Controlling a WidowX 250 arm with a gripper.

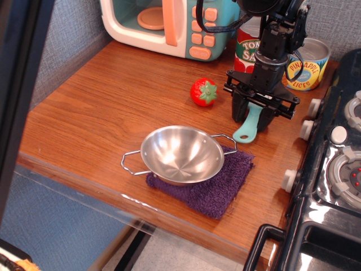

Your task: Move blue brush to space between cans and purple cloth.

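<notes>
Observation view, the only one. The brush (249, 126) is turquoise plastic; only its handle shows, slanting down to a rounded end with a hole, near the worktop's right edge. That end sits at or just above the wood; contact cannot be confirmed. The head and bristles are hidden inside the gripper (256, 113). The jaws are clamped on the brush, one black finger on each side of the handle.

The brush lies between the cans (285, 56) at the back right corner and the cloth (223, 183) toward the front edge. The cloth is dark purple and fuzzy, partly covered by a steel bowl (181, 153). The arm hides part of the red can's label and the left side of the yellow-and-blue can. A toy strawberry (203, 92) rests left of the gripper, apart from it. A toy microwave (169, 25) at the back edge is cut off by the frame top. A dark blurred bar covers the left of the frame.
</notes>
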